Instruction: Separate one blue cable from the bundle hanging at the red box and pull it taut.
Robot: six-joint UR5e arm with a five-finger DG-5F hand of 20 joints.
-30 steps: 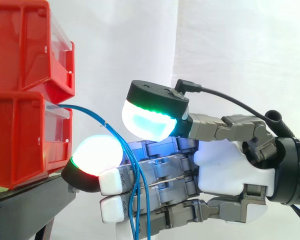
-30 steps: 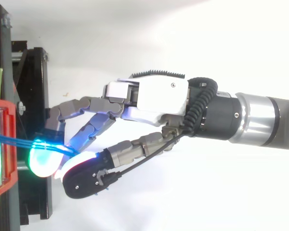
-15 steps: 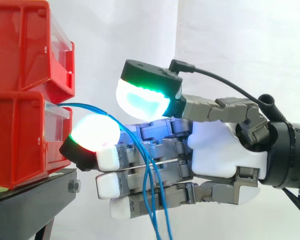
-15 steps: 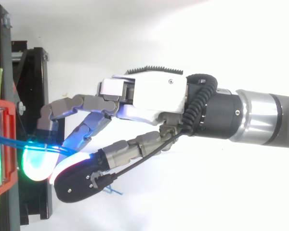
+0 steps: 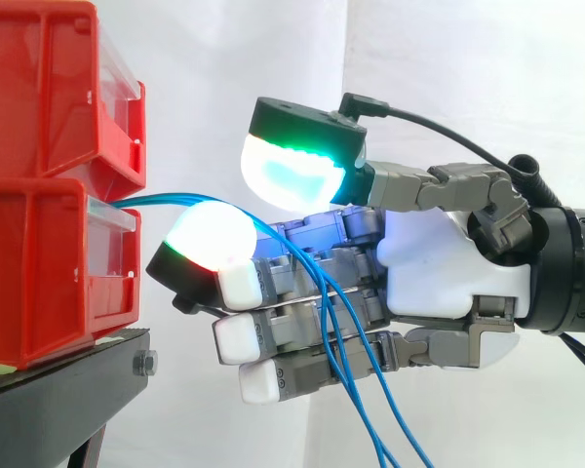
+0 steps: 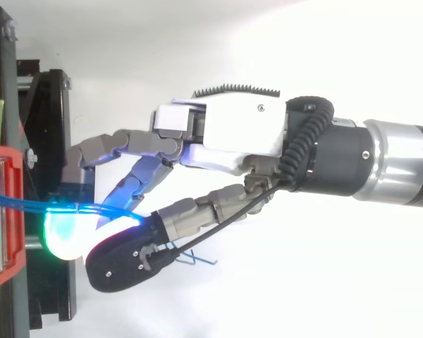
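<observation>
blue cables [image 5: 148, 200] from the red box [image 5: 39, 273] drape across the robot hand [image 5: 439, 283]; cannot tell if gripped

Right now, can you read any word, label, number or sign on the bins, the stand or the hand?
No text can be read.
Red bins: clear label holders on the fronts, no print visible in them.
Hand: no legible markings.
Black stand: none.

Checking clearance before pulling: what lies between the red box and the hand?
Blue cables span that gap, running from red box to hand; side view.
</observation>
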